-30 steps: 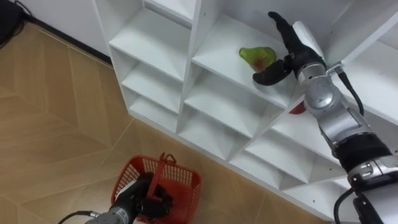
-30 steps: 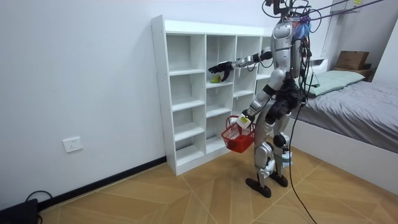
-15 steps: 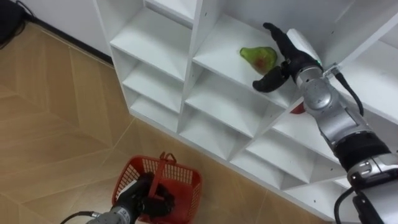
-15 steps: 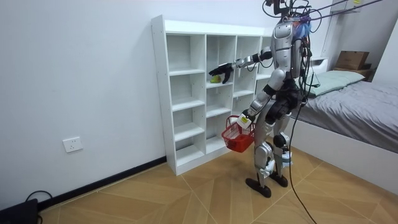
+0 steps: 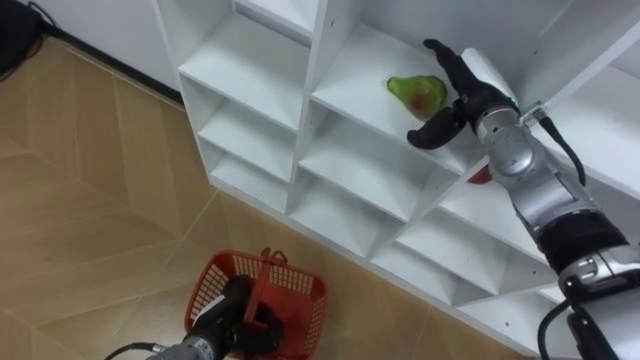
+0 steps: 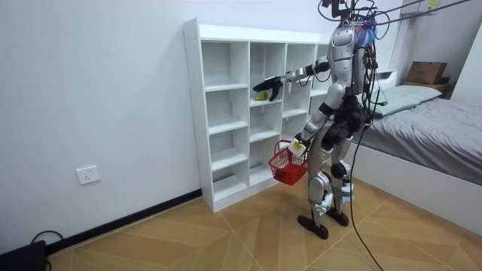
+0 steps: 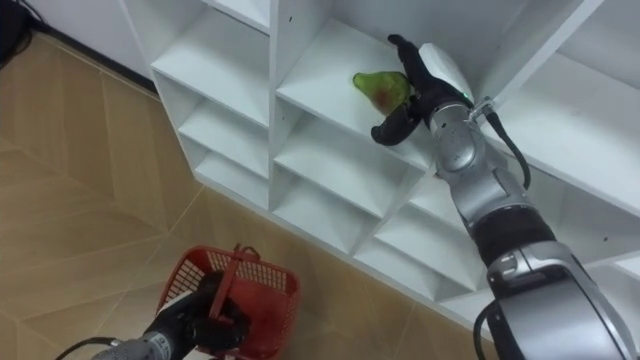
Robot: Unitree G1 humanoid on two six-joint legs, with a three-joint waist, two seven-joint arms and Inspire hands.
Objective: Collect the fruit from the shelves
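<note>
A green pear (image 5: 415, 92) with a reddish patch lies on a middle shelf of the white closet (image 5: 300, 110). My right hand (image 5: 455, 95) is open just to the right of it, fingers stretched past the pear and thumb spread below it, close to touching. A red fruit (image 5: 480, 176) peeks out one shelf lower, mostly hidden behind my right forearm. Low at my left, my left hand (image 5: 232, 318) is shut on the handle of a red wire basket (image 5: 290, 292). In the room view I stand before the closet (image 6: 226, 113) with the right arm reaching into it and the basket (image 6: 288, 167) at knee height.
The other compartments of the closet look bare. Wooden floor lies under the basket. In the room view a bed (image 6: 429, 128) with a cardboard box (image 6: 425, 72) stands behind me at the room view's right, and a wall socket (image 6: 88, 175) sits low on the wall.
My right hand has moved a little nearer to the pear. The basket has shifted slightly in my left hand.
</note>
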